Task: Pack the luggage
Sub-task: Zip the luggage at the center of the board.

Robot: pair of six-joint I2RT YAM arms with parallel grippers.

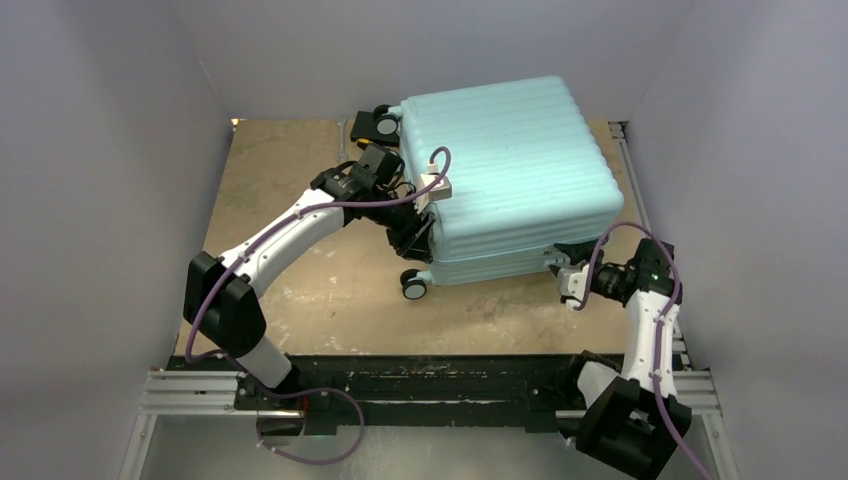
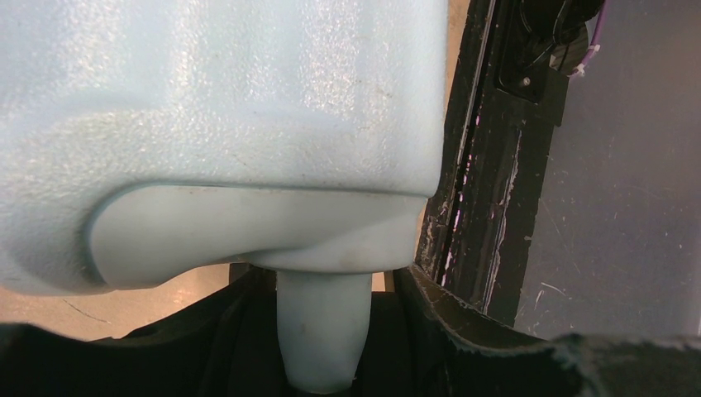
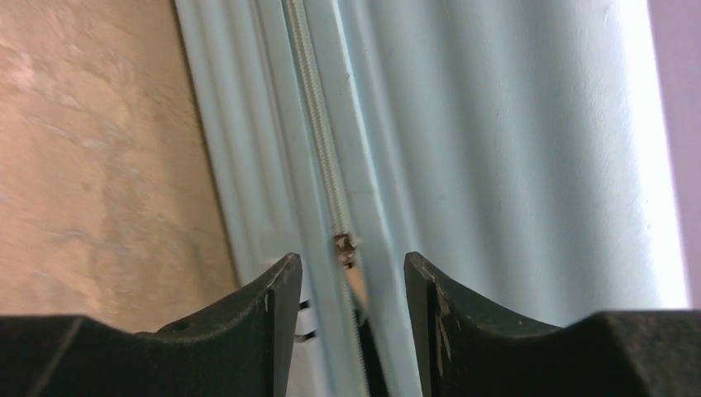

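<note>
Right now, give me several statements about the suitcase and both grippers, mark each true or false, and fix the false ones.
1. The luggage lies ribbed shell up on the table. True.
2. The luggage gapes open with its lining showing. False: its halves lie together and no lining is visible.
3. A wheel shows at its near left corner. True.
4. The left gripper has a pale luggage part between its fingers. True.
5. The right gripper grips a wheel. False: its open fingers straddle the zipper.
</note>
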